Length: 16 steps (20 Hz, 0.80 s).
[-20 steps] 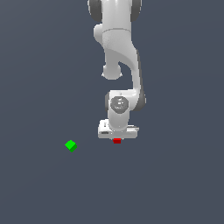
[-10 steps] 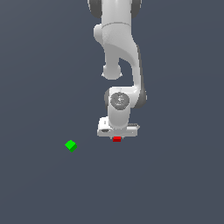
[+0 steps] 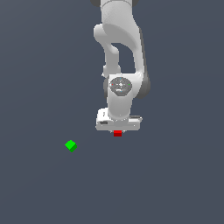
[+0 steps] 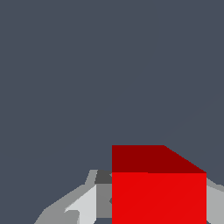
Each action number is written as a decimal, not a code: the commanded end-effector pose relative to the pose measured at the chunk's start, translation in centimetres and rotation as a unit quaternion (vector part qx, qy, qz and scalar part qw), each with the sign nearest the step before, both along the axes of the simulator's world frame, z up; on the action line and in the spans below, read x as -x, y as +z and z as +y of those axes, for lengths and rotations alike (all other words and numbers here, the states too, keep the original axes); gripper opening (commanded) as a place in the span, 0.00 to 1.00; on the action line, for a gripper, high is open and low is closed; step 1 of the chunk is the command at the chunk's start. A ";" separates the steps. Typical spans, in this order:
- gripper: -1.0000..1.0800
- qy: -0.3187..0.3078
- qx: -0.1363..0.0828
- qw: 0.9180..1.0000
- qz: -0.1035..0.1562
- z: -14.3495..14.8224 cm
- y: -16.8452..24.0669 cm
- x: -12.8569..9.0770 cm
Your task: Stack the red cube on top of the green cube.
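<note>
- The white two-fingered pincer [image 3: 117,131] of the Franka arm points straight down, the small bright red cube [image 3: 117,133] showing just beneath the hand; the wrist view shows the red cube [image 4: 158,190] filling the space between the pale grey fingers [image 4: 85,203], so the pincer reads as closed on it.
- The cube sits squarely between the fingers, its bright face to the wrist camera and a darker red face beside it, a level hold that, by my judgement, suits setting it flat on another block.
- Whether the cube rests on the surface or has cleared it cannot be told from these views.
- The tiny bright green cube [image 3: 71,145], turned corner-on like a diamond, lies well apart from the pincer, toward the exterior view's left and a little lower in that picture; it does not appear in the wrist view.
- Judged from this layout, the grasp looks made and the carry across to the green cube is yet to come; the turned corners of the green block may call for care in lining up the faces.
- The white jointed arm [image 3: 118,48] rises above the hand and runs out of the picture at the top.
- The surface [image 3: 175,183] is a flat, unmarked slate grey-blue that fills both views; no walls or edges are visible.
</note>
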<state>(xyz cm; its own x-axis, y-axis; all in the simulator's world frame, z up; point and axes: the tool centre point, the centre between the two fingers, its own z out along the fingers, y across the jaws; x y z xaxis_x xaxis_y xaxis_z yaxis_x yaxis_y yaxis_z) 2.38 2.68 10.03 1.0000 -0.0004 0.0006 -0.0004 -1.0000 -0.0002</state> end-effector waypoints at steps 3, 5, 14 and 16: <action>0.00 0.000 0.000 1.000 0.000 0.0 1.7 0.0; 0.00 0.000 0.000 1.000 0.000 0.0 1.9 -0.1; 0.00 0.000 0.000 1.000 0.000 -2.0 1.4 -0.4; 0.00 0.000 0.000 1.000 0.000 -3.2 1.1 -0.5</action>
